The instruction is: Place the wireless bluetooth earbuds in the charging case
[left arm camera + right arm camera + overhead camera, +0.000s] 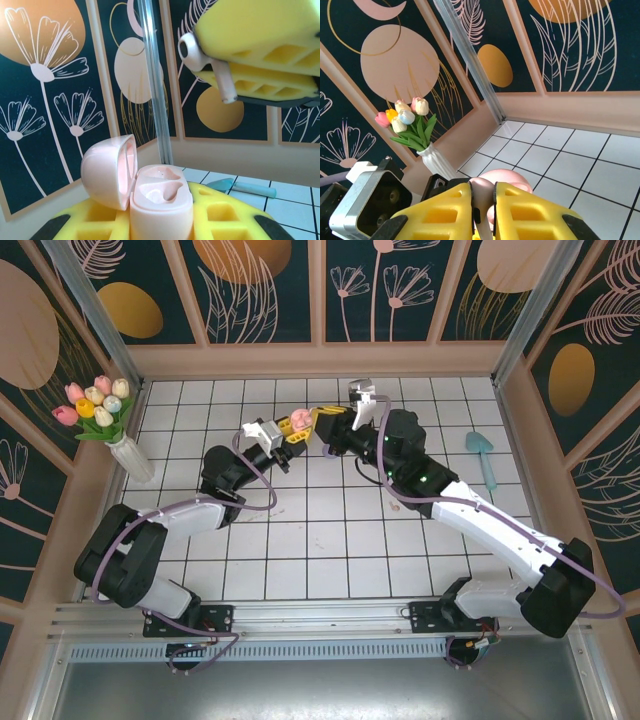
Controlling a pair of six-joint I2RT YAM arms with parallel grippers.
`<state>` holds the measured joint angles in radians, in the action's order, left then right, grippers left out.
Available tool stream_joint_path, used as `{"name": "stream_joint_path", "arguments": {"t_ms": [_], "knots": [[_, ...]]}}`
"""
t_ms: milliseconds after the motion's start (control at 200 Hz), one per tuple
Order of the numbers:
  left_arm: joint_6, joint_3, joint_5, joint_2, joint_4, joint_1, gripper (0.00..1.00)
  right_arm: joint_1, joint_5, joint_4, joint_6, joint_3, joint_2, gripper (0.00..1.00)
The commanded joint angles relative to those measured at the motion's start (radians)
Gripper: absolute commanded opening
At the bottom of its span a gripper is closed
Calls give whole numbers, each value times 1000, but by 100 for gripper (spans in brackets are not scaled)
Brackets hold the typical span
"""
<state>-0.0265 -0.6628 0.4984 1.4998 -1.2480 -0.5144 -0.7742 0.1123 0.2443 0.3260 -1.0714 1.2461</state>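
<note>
A pale pink charging case stands upright with its lid swung open to the left. My left gripper is shut on its body between yellow fingers. Both of its sockets look empty. Above and to the right of the case hangs a white earbud, stem pointing down, with my right gripper shut on it. From the right wrist, the earbud sits just above the case. In the top view the left gripper, the case and the right gripper meet above the far middle of the table.
A white vase of tulips stands at the far left, by the wall. A teal scoop lies on the tiles at the far right. Patterned walls close in the back and both sides, and a metal post rises in the corner.
</note>
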Motion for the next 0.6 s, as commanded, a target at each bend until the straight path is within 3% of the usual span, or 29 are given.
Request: {"name": "stream_joint_path", "arguments": {"t_ms": [0,596], "knots": [[13,-37,26,10,-40,-9,0,-4,35,88,-30,11,-27,16],[13,-65,34,5,-6,-12,0,-14,64,109,-27,-8,38,15]]}}
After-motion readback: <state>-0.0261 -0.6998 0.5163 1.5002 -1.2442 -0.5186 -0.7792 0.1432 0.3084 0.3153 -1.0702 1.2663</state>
